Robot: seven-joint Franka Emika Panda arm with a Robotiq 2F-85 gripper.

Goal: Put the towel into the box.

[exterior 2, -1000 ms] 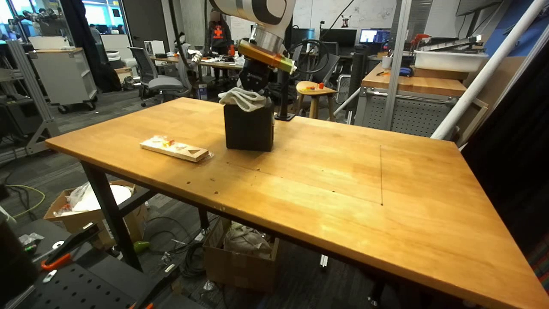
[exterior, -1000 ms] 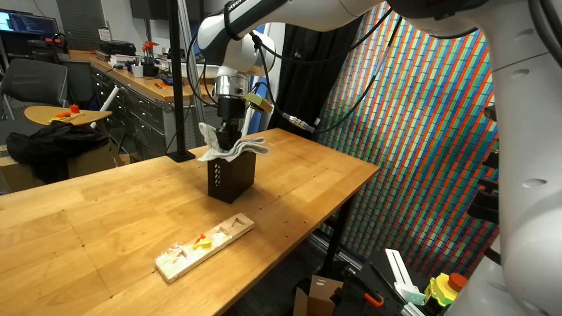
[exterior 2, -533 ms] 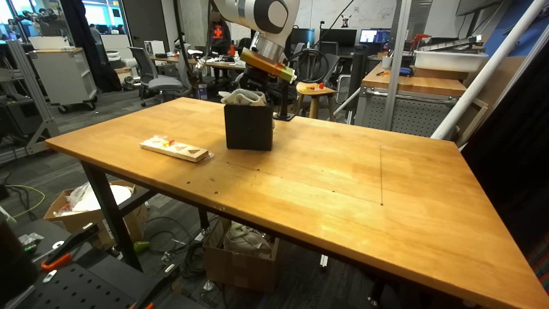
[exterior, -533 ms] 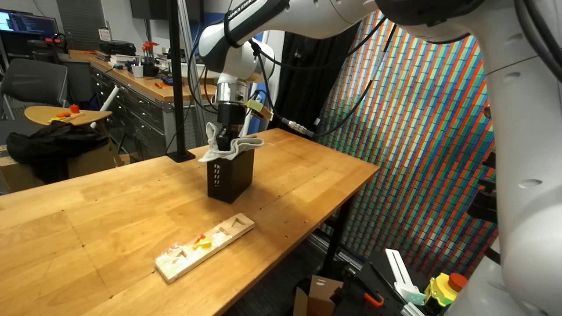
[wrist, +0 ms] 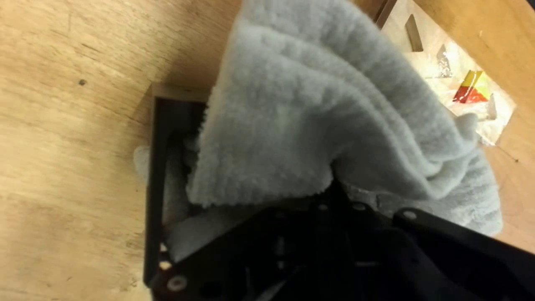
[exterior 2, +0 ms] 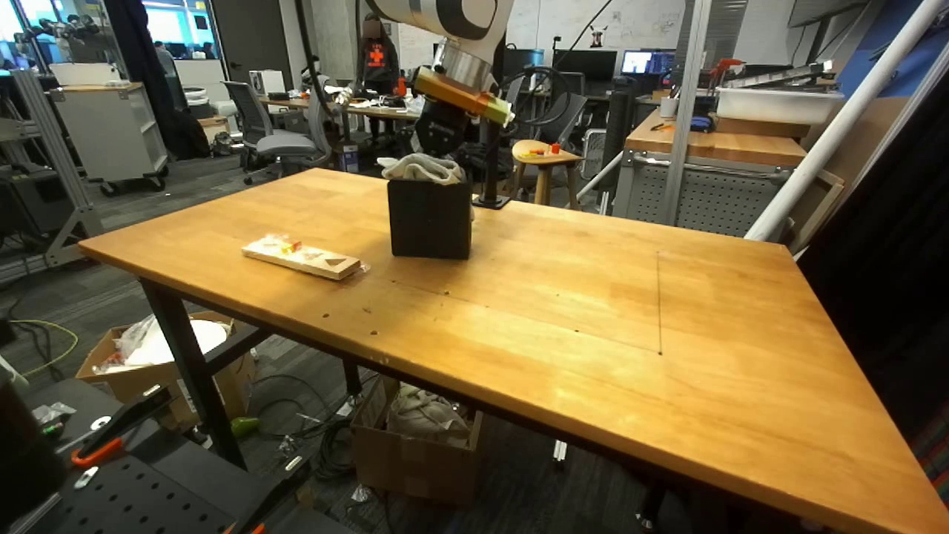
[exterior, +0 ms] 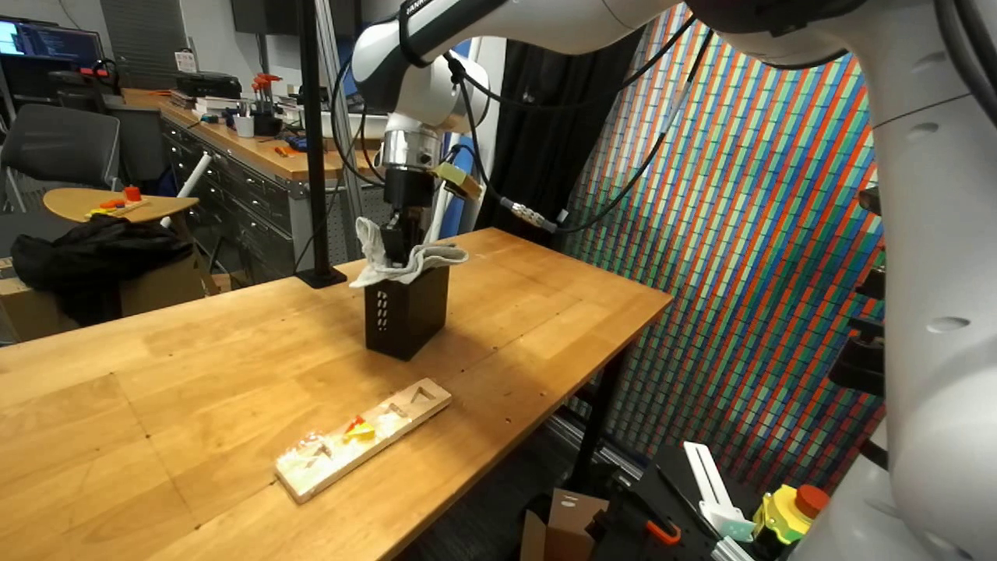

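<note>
In an exterior view we see the table (exterior 2: pixel 712 430) warmly lit, with glare in front of the box (exterior 2: pixel 430 222) and washed-out windows (exterior 2: pixel 170 22) far behind it. In the wrist view we get a soft shadow beside the box, shine on the board (wrist: pixel 455 54) near it, and above it a blurry towel (wrist: pixel 284 113) and near-black gripper (wrist: pixel 334 196).

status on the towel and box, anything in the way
Jaws look shut on towel. Towel partly in box, ends sticking out past its edges. Wooden board lies apart from box, not in the way.
</note>
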